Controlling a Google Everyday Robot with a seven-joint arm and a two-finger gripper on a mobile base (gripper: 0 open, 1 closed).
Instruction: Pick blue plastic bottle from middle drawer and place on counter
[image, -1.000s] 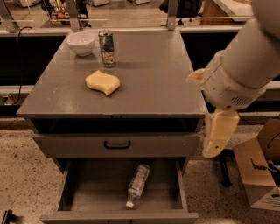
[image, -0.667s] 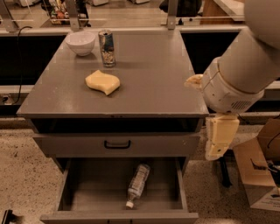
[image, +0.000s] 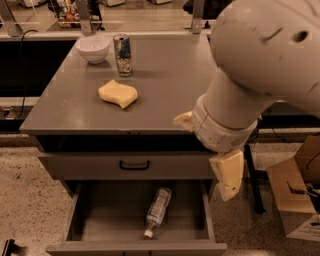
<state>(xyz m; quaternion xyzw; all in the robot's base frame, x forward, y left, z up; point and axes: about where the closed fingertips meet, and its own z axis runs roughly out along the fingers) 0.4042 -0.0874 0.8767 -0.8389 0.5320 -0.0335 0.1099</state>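
Note:
The blue plastic bottle (image: 157, 210) lies on its side in the open middle drawer (image: 105, 220), white cap toward the front, a little right of the drawer's middle. The grey counter (image: 165, 85) tops the cabinet above it. My gripper (image: 227, 175) hangs from the big white arm (image: 260, 65) at the cabinet's right front corner, beside the upper drawer front. It is above and to the right of the bottle and not touching it. The arm hides the counter's right side.
On the counter stand a white bowl (image: 93, 48) and a shiny metal can (image: 123, 54) at the back left, with a yellow sponge (image: 118, 93) in front of them. The upper drawer front with its black handle (image: 134, 165) is closed. A cardboard box (image: 295, 195) sits on the floor at right.
The arm has swung left and lower, now covering more of the counter's right side, and the gripper has come down closer to the open drawer. The bottle has not moved.

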